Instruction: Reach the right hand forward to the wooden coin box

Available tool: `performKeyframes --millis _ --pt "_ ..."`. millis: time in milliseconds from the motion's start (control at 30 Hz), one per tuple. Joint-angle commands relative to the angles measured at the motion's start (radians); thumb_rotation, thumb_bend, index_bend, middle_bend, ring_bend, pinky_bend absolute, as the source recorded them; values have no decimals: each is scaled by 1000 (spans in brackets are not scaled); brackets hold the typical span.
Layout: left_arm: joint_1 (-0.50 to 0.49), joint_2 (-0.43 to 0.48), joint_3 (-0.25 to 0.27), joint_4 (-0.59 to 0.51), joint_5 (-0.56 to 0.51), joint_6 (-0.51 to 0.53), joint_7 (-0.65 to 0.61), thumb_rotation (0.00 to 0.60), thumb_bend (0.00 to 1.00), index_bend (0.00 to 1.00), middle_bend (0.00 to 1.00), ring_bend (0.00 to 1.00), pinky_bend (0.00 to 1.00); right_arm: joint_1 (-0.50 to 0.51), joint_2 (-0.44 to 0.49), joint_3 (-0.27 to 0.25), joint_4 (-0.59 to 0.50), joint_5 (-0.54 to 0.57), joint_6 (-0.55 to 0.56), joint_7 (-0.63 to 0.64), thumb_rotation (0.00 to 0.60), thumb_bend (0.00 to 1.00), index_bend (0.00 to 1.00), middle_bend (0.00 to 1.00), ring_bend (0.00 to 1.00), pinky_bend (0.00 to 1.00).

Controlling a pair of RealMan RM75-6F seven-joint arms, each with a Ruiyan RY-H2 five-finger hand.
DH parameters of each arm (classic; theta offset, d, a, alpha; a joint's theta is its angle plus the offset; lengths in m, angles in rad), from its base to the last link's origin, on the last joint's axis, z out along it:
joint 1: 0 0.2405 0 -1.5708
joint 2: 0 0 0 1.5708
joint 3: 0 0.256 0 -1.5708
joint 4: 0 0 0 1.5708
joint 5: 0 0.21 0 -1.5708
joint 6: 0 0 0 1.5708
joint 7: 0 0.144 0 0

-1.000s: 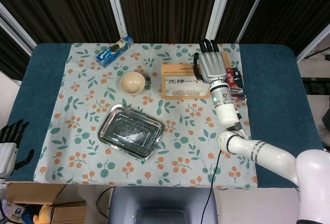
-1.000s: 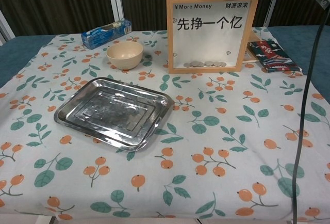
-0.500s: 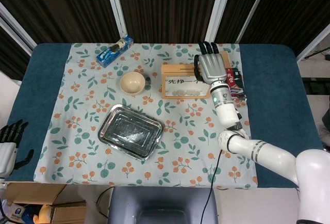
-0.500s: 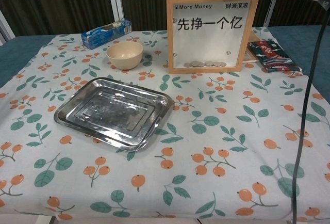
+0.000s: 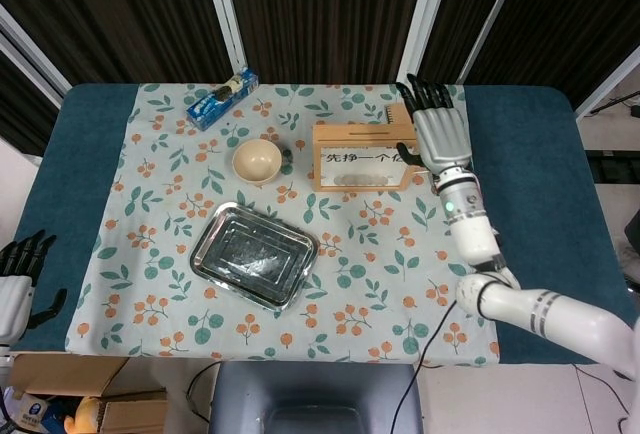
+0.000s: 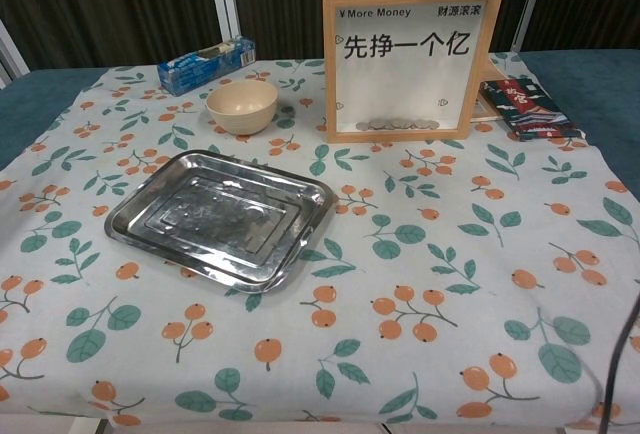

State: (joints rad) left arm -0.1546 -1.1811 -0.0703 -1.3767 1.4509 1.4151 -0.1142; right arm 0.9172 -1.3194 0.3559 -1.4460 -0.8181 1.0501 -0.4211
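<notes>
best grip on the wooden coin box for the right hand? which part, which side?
Probably the right vertical rail of the wooden coin box, approached from its right end. It stands upright as a thin, tall frame with a glass front, so the narrow wooden edge suits fingers on one face and thumb on the other. The right hand, fingers spread and empty, hovers beside that end, and the dark packet lies low there.

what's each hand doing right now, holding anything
Left hand: open, holding nothing, over the table's front-left corner.
Right hand: open, fingers spread, holding nothing, at the right end of the wooden coin box.
</notes>
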Motion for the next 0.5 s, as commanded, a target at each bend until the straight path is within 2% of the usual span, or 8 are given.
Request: performKeyframes --millis 33,133,267,367,500 --pt "-2 3 -1 -13 8 7 9 600 365 0 0 0 0 -240 154 -144 -198 -235 173 190 600 447 0 8 0 0" --pt "-3 5 1 -31 18 14 27 600 365 0 0 0 0 -386 213 -255 -242 -339 250 293 600 409 0 0 0 0" --pt "-4 6 3 -57 33 27 52 600 364 0 0 0 0 -543 196 -370 -202 -421 346 364 600 397 0 0 0 0" --pt "-6 6 5 -62 40 28 66 600 364 0 0 0 0 -613 158 -408 -162 -421 372 366 600 390 0 0 0 0" --pt "-10 4 4 -60 36 20 67 600 364 0 0 0 0 -681 103 -407 -119 -428 437 367 600 389 0 0 0 0"
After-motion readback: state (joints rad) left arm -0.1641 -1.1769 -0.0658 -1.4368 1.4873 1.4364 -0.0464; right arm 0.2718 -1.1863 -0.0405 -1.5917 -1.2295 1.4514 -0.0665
